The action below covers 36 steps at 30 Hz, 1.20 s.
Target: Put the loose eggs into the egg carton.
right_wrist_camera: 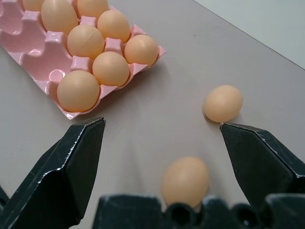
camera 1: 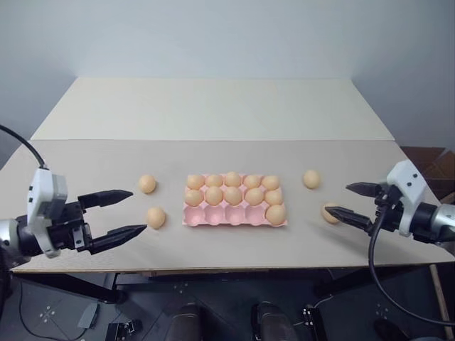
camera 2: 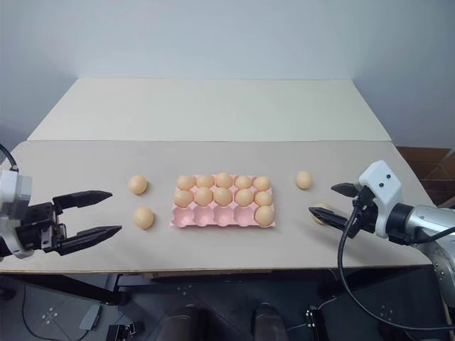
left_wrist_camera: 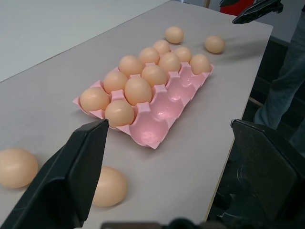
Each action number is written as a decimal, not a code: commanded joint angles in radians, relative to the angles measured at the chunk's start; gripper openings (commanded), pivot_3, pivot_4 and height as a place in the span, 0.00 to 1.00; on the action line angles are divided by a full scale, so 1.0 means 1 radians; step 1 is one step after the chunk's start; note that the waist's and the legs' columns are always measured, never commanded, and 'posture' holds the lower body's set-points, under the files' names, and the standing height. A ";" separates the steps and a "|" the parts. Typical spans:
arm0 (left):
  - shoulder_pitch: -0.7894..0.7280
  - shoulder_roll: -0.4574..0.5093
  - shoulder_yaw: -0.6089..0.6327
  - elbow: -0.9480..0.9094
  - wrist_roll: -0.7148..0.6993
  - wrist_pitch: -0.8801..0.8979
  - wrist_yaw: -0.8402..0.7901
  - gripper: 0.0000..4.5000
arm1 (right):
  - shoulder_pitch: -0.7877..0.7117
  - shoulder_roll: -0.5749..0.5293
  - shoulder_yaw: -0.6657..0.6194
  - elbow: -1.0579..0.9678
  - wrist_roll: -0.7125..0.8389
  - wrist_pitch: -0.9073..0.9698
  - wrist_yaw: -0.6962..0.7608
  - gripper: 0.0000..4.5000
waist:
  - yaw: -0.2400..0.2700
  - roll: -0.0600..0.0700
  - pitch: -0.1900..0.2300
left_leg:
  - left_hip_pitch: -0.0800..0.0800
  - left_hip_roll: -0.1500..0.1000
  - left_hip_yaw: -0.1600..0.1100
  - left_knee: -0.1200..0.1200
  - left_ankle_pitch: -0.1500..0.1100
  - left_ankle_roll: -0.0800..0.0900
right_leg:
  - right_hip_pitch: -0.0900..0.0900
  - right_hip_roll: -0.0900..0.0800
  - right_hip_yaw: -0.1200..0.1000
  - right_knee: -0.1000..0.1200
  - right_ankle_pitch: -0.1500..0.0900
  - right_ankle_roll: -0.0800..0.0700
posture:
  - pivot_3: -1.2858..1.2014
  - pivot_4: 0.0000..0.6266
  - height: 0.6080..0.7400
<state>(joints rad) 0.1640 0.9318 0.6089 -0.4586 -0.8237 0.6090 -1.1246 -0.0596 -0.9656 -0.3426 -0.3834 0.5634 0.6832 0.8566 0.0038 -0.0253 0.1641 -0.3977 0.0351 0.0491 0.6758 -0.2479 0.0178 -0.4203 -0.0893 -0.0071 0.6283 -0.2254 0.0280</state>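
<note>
Eggs and pink carton on a beige table, both claws spread and empty.

The table (camera 1: 213,114) carried the egg carton (camera 1: 234,216) near the middle of its front edge, long axis running along that edge; the back two rows of cups were full and the front row held one egg at its right end, four cups bare; four loose eggs (camera 1: 156,217) lay on the surface, two left of the carton, two right; the left gripper (camera 1: 125,212) and right gripper (camera 1: 350,200) stood wide apart, holding nothing.
</note>
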 commanded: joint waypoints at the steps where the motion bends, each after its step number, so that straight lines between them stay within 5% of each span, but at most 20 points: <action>1: -0.003 -0.003 0.035 -0.022 0.005 -0.011 0.038 0.99 | -0.015 -0.007 -0.006 -0.030 0.001 -0.016 0.009 1.00 | 0.001 0.000 0.000 | 0.000 0.000 0.000 0.000 0.000 0.000 | 0.000 0.000 0.000 0.000 0.000 0.000 | 0.52 0.24 1.00; 20: 0.081 0.041 0.127 -0.042 -0.050 0.027 -0.041 0.99 | 0.037 -0.020 -0.052 -0.029 -0.008 -0.072 0.078 1.00 | 0.007 0.000 0.000 | 0.000 0.000 0.001 0.001 0.000 0.000 | 0.000 0.000 0.000 0.000 -0.003 0.001 | 0.52 0.24 1.00; 36: 0.027 0.043 0.060 -0.041 -0.041 0.015 -0.039 0.99 | -0.200 0.098 0.246 0.154 -0.187 0.309 -0.317 1.00 | -0.003 -0.001 0.000 | -0.001 -0.001 0.001 0.000 0.000 0.000 | -0.001 0.000 0.002 0.000 0.002 -0.002 | 0.52 0.24 1.00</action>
<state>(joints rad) 0.1998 0.9621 0.6602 -0.4884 -0.8648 0.6372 -1.1603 -0.2371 -0.8736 -0.1067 -0.2606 0.4137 0.9821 0.5814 0.0009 -0.0258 0.1638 -0.3983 0.0345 0.0507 0.6764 -0.2479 0.0178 -0.4214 -0.0892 -0.0055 0.6282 -0.2234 0.0254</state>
